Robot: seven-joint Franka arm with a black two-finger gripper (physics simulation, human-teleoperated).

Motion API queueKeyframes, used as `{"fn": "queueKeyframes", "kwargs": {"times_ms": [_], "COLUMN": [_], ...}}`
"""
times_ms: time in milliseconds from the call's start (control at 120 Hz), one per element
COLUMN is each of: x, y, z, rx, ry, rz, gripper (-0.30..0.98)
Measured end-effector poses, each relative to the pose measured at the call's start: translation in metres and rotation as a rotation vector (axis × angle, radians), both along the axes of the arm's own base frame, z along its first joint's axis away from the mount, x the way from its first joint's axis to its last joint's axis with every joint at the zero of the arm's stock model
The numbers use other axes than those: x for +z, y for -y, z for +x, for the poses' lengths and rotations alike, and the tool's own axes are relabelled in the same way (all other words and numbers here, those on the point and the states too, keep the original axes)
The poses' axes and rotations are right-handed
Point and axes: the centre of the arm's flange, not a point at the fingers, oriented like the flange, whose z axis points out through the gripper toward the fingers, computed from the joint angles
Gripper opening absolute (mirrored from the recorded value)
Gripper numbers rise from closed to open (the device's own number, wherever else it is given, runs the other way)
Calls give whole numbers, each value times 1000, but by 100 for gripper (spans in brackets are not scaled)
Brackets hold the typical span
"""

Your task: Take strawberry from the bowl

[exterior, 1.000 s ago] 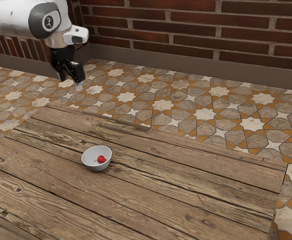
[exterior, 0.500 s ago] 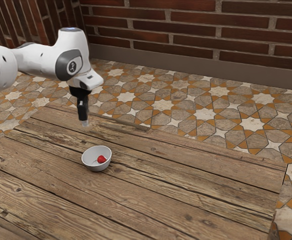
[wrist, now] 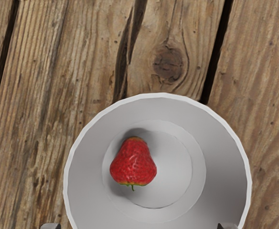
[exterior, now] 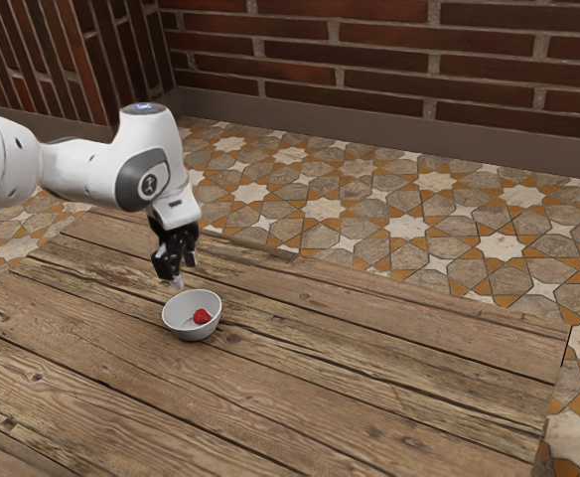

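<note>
My gripper point(exterior: 184, 275) hangs just above the far rim of the white bowl point(exterior: 189, 336) in the exterior view, its two fingers spread apart with nothing held between them. The red strawberry point(exterior: 202, 316) lies inside the bowl. From the wrist view, the strawberry point(wrist: 133, 162) rests on the floor of the bowl point(wrist: 224, 155), off its middle, with its green stem end showing. The tips of my open gripper point(wrist: 139, 225) appear far apart at the lower edge, over the bowl.
The bowl stands on a wooden plank table point(exterior: 369, 397) with dark gaps between the boards. Beyond the table are a patterned tile floor point(exterior: 409, 229) and a brick wall point(exterior: 369, 60).
My hand has come down from high at the exterior view's upper left toward the bowl, turning on the way. The bowl and strawberry have stayed where they were.
</note>
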Motion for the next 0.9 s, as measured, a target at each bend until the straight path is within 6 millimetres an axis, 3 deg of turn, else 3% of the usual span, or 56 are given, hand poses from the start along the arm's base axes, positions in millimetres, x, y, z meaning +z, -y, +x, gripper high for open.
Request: {"fn": "queueKeyframes", "kwargs": {"times_ms": [208,900], "x": [-27,-80], "y": [10,2], "z": [-8,-1], "rx": [-92,-197], "ry": [-9,-25], "rz": [-18,-40], "gripper": [33,28]}}
